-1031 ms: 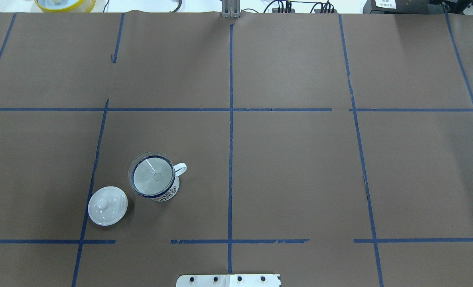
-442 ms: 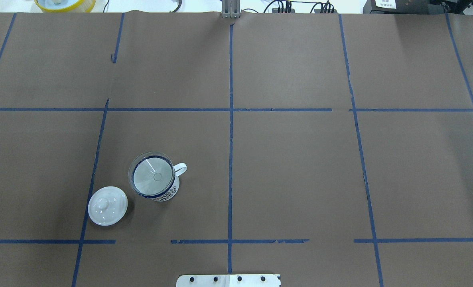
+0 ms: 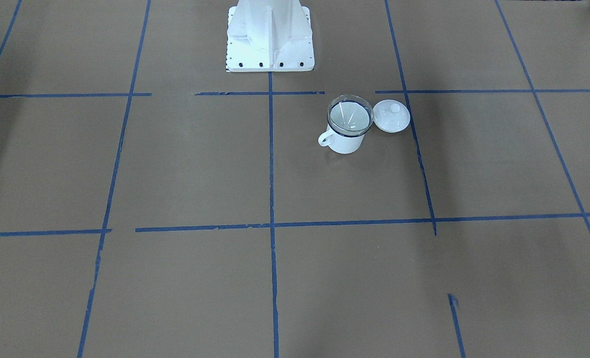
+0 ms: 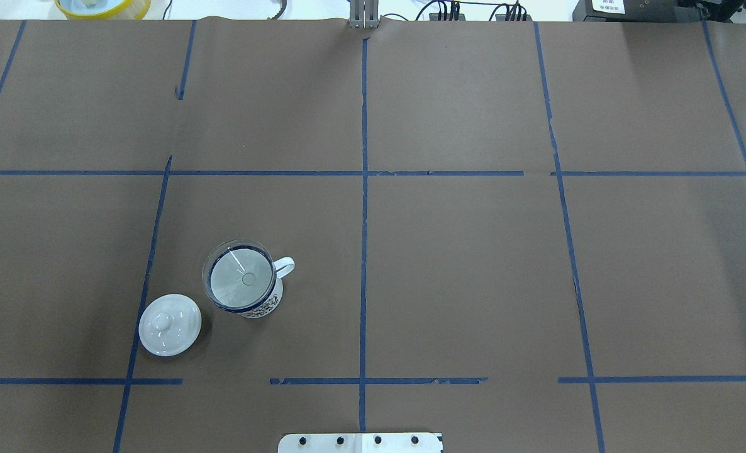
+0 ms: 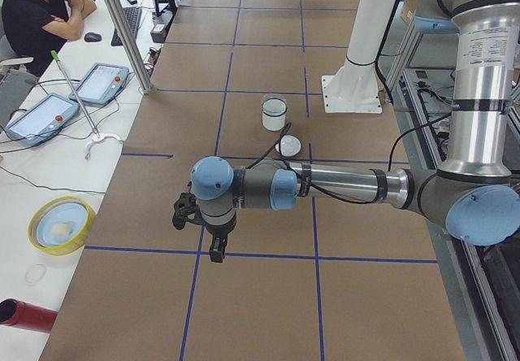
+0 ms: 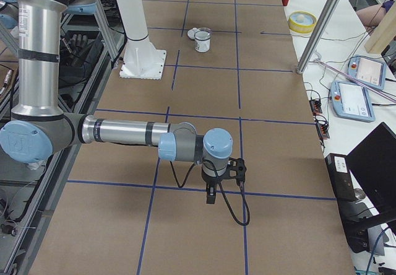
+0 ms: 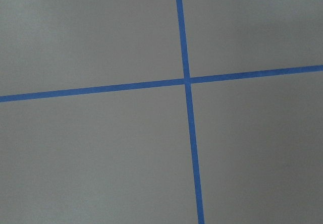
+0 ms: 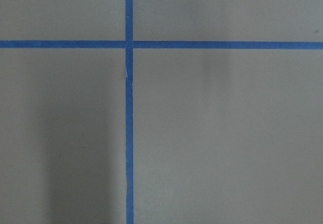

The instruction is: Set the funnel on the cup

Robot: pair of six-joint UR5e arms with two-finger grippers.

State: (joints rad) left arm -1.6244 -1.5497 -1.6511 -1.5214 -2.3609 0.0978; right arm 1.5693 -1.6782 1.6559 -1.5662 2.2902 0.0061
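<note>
Funnel [image 4: 241, 277] is sitting upright, stem down, in the cup [image 4: 265, 307] just beside the lid [image 4: 170, 325], while the left gripper [image 5: 214, 251], probably the nearer one, and the right gripper [image 6: 210, 197] are hanging well away from it, their fingers too small to tell whether spread or closed.

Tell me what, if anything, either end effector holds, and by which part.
Nothing visible: the funnel sits on the cup, far from the left end effector and right end effector.
</note>
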